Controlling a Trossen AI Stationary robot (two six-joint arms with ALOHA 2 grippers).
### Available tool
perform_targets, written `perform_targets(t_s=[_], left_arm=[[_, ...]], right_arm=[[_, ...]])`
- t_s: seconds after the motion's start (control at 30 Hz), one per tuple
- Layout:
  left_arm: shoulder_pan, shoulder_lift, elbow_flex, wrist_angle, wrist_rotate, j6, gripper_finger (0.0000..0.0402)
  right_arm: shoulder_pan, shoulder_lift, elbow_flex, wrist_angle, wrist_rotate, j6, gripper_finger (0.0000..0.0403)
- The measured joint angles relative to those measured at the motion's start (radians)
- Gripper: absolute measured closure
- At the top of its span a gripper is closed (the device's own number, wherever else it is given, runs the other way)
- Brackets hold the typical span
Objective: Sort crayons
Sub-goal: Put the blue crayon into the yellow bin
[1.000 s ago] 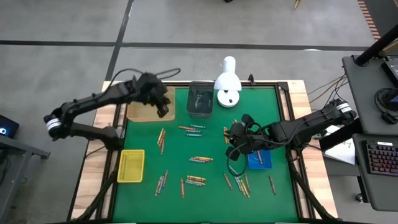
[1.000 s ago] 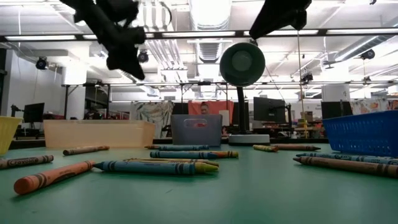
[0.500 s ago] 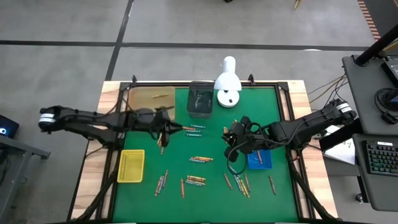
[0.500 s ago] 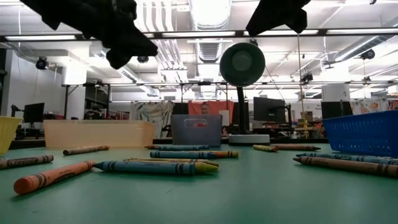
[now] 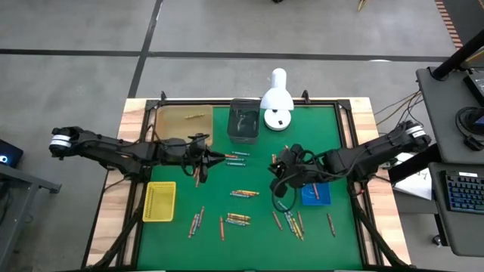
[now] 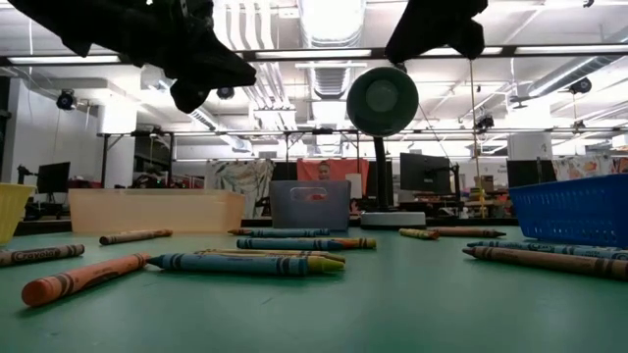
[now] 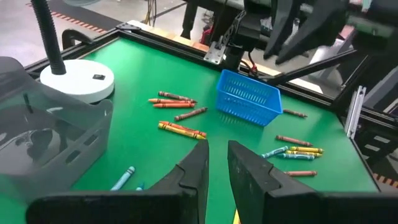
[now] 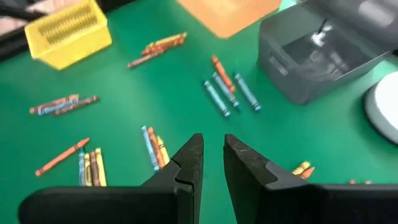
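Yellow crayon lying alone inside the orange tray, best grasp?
Grip the yellow crayon mid-shaft from straight above, fingers closing across its width. It lies flat on the orange tray floor, apart from the walls, so a side approach looks blocked.

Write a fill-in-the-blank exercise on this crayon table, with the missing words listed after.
1. The basket near the table's left edge is ____.
2. The blue basket lies beside the ____ tool.
3. A single crayon lies inside the ____ tray.
4. The white lamp stands next to the ____ bin.

Missing words: yellow; right; orange; grey
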Motion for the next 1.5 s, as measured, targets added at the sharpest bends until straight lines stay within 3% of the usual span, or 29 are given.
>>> perform_targets(t_s=[0.37,0.7,1.03,1.5], left_arm=[[0.000,0.019,0.000,-0.004,0.000,0.004,0.0359],[0.000,0.062,0.000,0.048,-0.008,0.005,0.0359],[0.001,-0.023,0.000,0.008,-0.012,0.070,0.0359],[0.002,-0.166,0.000,-0.023,-0.018,0.155,0.0359]], right_arm=[[0.000,0.104,0.000,-0.001,-0.103,-0.007,0.0351],[-0.094,0.144,0.002,0.143,-0.116,-0.294,0.0351],[-0.220,0.226,0.002,0.320,-0.201,-0.607,0.0351],[-0.267,0.276,0.003,0.387,-0.205,-0.609,0.0351]])
